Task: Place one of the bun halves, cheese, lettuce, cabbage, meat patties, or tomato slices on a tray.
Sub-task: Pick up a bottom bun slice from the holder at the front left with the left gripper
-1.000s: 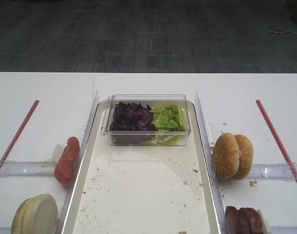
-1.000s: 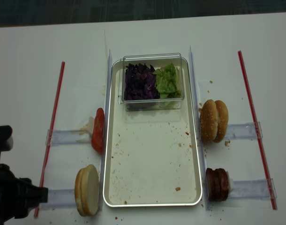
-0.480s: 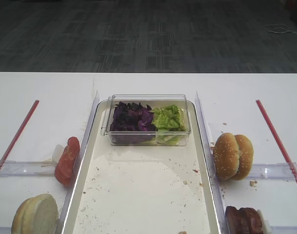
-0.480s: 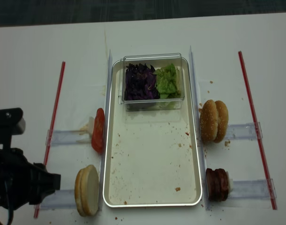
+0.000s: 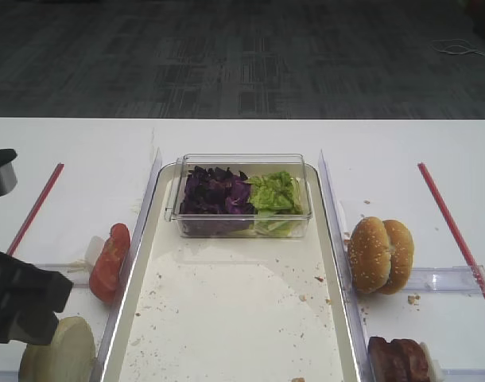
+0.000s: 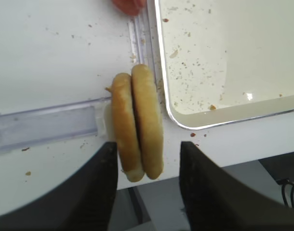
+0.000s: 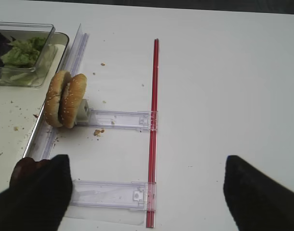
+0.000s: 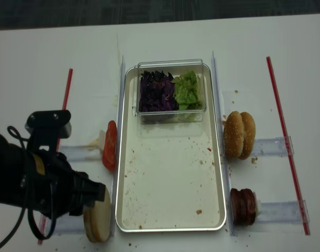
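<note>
**Left gripper nears the pale buns at the lower left**

The white table (image 8: 165,39) fills the overhead view; at its centre lies the long shiny metal tray (image 8: 170,227), its crumb-speckled floor bare except for a clear plastic tub (image 8: 170,116) at the upper end, holding dark purple shredded cabbage (image 8: 157,92) on the left and light green crinkly lettuce (image 8: 187,90) on the right; the black left arm (image 8: 29,181) covers the lower left; the left gripper (image 6: 146,175) stands spread, both fingers still above the two round pale cream bun halves (image 6: 137,122) set on edge just outside the tray's lower left corner, not closed on them; the right gripper (image 7: 144,192) is spread wide over bare table; brown sesame-seeded buns (image 8: 240,134) stand right of the tray, dark reddish-brown meat patties (image 8: 243,206) below them; bright red tomato slices (image 8: 110,146) lean at the tray's left edge.
</note>
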`<state>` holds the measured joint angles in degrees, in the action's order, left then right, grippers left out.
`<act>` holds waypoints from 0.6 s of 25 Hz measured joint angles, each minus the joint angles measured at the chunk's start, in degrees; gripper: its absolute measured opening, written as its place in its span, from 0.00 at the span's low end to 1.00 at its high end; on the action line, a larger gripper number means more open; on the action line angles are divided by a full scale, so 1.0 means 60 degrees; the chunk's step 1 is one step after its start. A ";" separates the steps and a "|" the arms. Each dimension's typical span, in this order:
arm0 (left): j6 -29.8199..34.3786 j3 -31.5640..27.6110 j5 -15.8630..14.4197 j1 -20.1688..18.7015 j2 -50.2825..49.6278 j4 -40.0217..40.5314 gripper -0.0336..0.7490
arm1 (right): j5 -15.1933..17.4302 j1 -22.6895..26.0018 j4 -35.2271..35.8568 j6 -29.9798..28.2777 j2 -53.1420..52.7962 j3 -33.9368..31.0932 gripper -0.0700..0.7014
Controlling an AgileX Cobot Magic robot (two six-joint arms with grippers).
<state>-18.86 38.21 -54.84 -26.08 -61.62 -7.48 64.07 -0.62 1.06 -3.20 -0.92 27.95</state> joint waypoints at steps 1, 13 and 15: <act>-0.0121 0.0078 0.0025 -0.0118 -0.0157 0.0000 0.44 | 0.0000 0.0000 0.0000 0.0000 0.0000 0.0000 0.95; -0.0340 0.0218 0.0105 -0.0259 -0.1084 -0.0366 0.44 | 0.0000 0.0000 0.0000 0.0000 0.0000 0.0000 0.95; -0.0340 0.0218 0.0105 -0.0259 -0.1173 -0.0405 0.44 | 0.0000 0.0000 0.0000 0.0000 0.0000 0.0000 0.95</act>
<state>-20.90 39.51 -54.21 -27.63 -68.65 -9.90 64.07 -0.62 1.06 -3.20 -0.92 27.95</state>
